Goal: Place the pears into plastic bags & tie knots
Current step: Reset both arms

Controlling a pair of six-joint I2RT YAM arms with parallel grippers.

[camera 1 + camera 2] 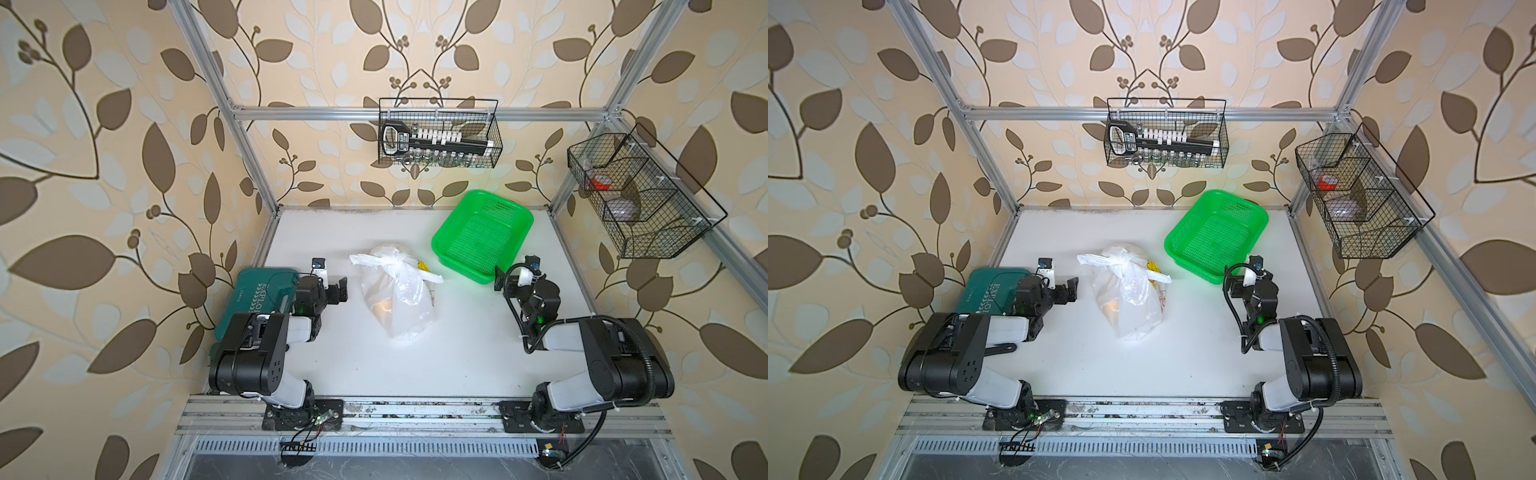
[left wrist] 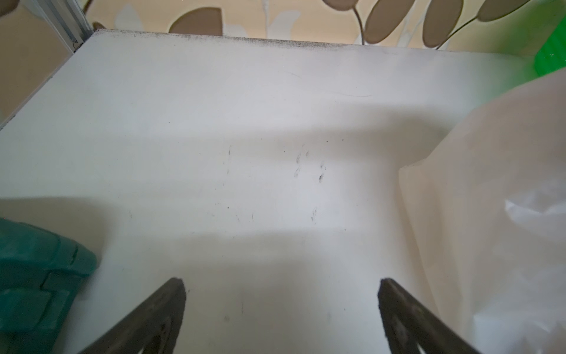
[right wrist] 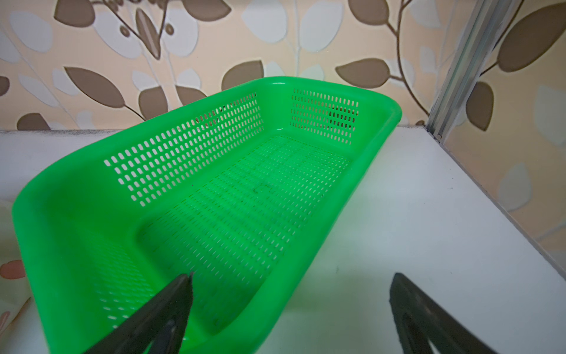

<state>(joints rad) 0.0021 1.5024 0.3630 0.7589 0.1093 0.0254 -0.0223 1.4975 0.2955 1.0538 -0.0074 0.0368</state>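
Sitting nearest the camera in both top views: the two arm bases, and beyond them the left gripper (image 1: 338, 291) and right gripper (image 1: 505, 276), both standing wide apart at the jaws and holding nothing, as both wrist views confirm. Lying on the white table (image 1: 457, 353) between them, near the green basket (image 1: 484, 235) on its left-arm side and just clear of its rim: the plastic bag (image 1: 397, 297), filled and bulging. Showing through the film as a faint orange-yellow patch: the pears (image 1: 380, 306), count not readable. Sticking out sideways at the bag's end toward the basket: the knot (image 1: 392, 262), handle loops already twisted together. Standing bare inside: the basket. Resting beyond the left gripper, far from the basket: a teal case (image 1: 257, 297).

Judging handling: thin, soft, slippery film, likely sagging and swinging under the loose fruit rolling inside; probably light overall. Best pinching at the bunched neck just under the knot, never the taut body.
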